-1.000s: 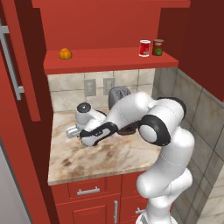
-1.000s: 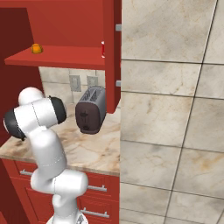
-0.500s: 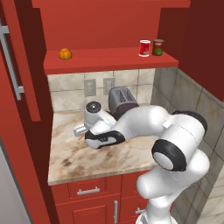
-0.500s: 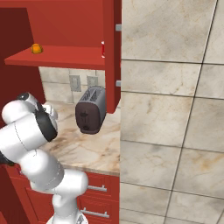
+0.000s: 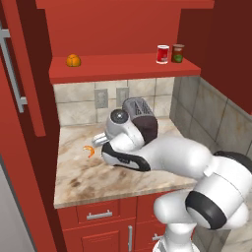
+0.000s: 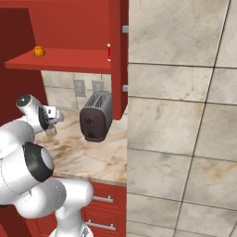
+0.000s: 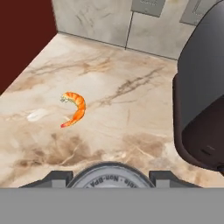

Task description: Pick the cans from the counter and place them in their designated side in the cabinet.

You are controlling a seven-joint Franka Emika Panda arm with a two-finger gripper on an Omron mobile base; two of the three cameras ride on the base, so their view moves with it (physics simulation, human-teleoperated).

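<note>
Cans: you are looking at three of them, in different places. The red can is standing upright on the cabinet shelf toward its right end, just beside a dark can with a green-and-red label. An orange fruit is sitting near the shelf's left end. The silver can is sitting between the gripper fingers in the hand view, its round embossed top facing the camera; your claw is spread wide around it, a dark finger tip pressing on each side. In the left base view the gripper is hovering over the marbled counter, near a small orange shrimp lying on the stone. The dark toaster is standing at the back of the counter beside the gripper.
</note>
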